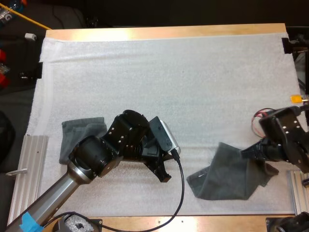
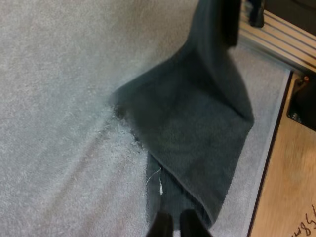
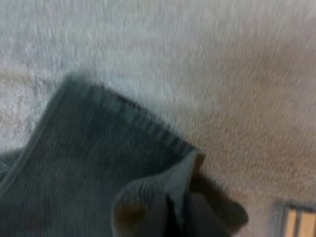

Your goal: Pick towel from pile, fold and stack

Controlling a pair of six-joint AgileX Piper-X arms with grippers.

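A dark grey-green towel (image 1: 229, 176) lies crumpled on the white mat near the front right. One corner of it rises to my right gripper (image 1: 247, 153), which is shut on that corner. The right wrist view has the towel's hem (image 3: 123, 148) bunched between the near fingers (image 3: 197, 212). My left gripper (image 1: 164, 176) hovers at mid-front, shut, a short way left of the towel's near corner (image 2: 197, 148). From the left wrist view its fingertips (image 2: 160, 226) sit close together well above the cloth. A folded towel (image 1: 77, 135) rests at the left, partly hidden behind my left arm.
Aluminium rails run along the mat's front left (image 1: 29, 169) and front right (image 1: 299, 186). The table's wooden front edge (image 2: 291, 187) lies close beside the towel. The white mat (image 1: 169, 72) stretches bare toward the far side.
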